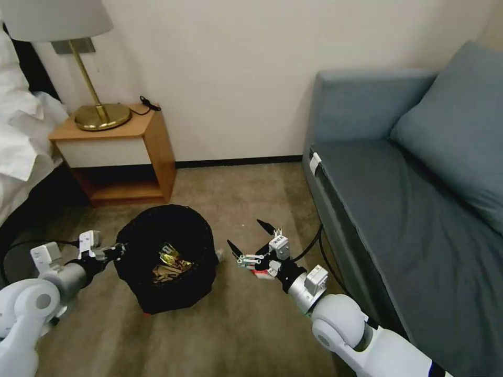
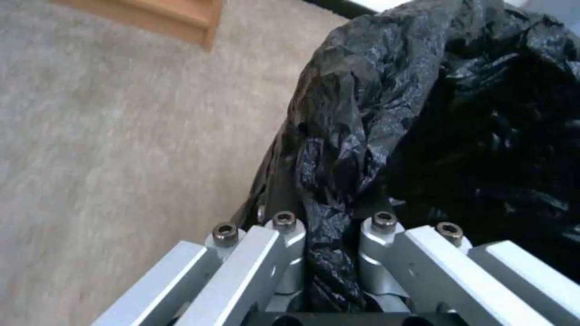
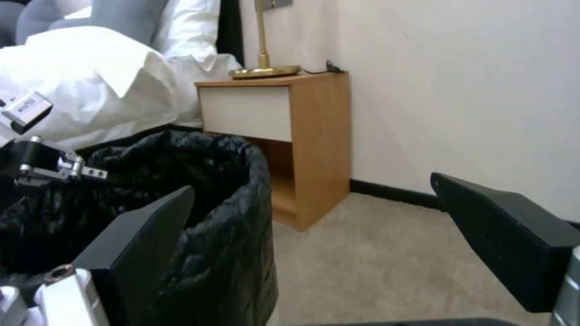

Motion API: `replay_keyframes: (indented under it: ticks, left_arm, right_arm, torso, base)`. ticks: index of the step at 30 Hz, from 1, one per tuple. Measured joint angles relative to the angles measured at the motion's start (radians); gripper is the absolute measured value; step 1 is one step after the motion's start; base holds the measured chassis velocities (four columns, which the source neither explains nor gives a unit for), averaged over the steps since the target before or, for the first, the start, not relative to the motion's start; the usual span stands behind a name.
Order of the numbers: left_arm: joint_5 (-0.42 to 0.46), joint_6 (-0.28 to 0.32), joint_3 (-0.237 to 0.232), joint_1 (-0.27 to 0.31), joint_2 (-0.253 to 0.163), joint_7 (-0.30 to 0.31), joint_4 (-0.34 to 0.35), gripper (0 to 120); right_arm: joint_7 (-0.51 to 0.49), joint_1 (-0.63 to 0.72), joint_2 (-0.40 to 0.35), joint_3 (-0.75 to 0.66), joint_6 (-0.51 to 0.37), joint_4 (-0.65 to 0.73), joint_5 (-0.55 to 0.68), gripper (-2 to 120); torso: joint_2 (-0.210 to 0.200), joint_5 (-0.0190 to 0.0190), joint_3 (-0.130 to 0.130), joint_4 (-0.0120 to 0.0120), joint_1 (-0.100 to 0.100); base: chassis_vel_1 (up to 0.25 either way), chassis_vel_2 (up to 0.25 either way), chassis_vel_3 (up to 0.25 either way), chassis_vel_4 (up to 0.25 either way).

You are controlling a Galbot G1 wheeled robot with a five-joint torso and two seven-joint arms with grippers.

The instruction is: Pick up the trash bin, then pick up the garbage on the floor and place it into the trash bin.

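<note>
The floor (image 1: 251,199) is covered in short-pile beige-brown carpet. The rear wall (image 1: 230,68) is plain off-white, finished at floor level with a dark skirting board (image 1: 238,161). A wooden nightstand (image 1: 118,157) with a white drawer front and an open lower shelf stands against this wall. On it rests a brass-based lamp (image 1: 89,78) with a pale shade. White bedding (image 1: 21,136) lies beside the nightstand. A grey-blue sofa (image 1: 398,209) with a matching cushion (image 1: 461,125) occupies the opposite side.

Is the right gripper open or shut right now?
Open: the right gripper has its black fingers spread wide apart beside the trash bin, nothing between them.
</note>
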State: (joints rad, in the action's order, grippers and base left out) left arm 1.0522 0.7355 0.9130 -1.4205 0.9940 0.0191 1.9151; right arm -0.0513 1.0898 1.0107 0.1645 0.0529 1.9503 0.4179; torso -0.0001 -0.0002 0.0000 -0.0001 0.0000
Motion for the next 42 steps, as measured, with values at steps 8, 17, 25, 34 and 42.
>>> replay_keyframes:
  ticks: [8, 17, 25, 34, 42]
  left_arm:
    - [0.002, 0.000, 0.002, 0.004, -0.003, 0.000, -0.004, 7]
    - [0.009, 0.000, 0.011, 0.008, -0.009, 0.000, -0.019, 7]
    - [0.013, 0.000, 0.016, 0.011, -0.013, 0.001, -0.029, 7]
    - [0.013, 0.000, 0.017, 0.011, -0.008, -0.001, -0.033, 7]
    - [0.005, 0.000, 0.025, 0.004, -0.002, -0.001, -0.025, 7]
  right_arm:
    - [0.002, 0.004, 0.001, 0.008, -0.003, -0.006, -0.007, 100]
    - [0.081, 0.024, -0.022, 0.001, -0.079, -0.012, -0.064, 100]
    - [0.195, 0.037, -0.075, 0.007, -0.170, -0.021, -0.139, 100]
    - [0.323, -0.003, -0.144, 0.072, -0.335, -0.033, -0.234, 100]
    - [0.366, -0.058, -0.127, 0.130, -0.450, -0.151, -0.310, 100]
  torso:
    - [0.000, 0.0003, 0.000, 0.0001, 0.000]
    - [0.000, 0.0004, 0.000, 0.0000, 0.000]
    - [0.000, 0.0002, 0.000, 0.0001, 0.000]
    - [0.000, 0.0002, 0.000, 0.0001, 0.000]
    - [0.000, 0.0002, 0.000, 0.0001, 0.000]
  base:
    - [-0.214, 0.209, 0.207, -0.208]
    - [-0.183, 0.182, 0.176, -0.178]
    - [-0.023, 0.031, 0.022, -0.020]
    - [0.000, 0.000, 0.000, 0.000]
    - [0.000, 0.000, 0.000, 0.000]
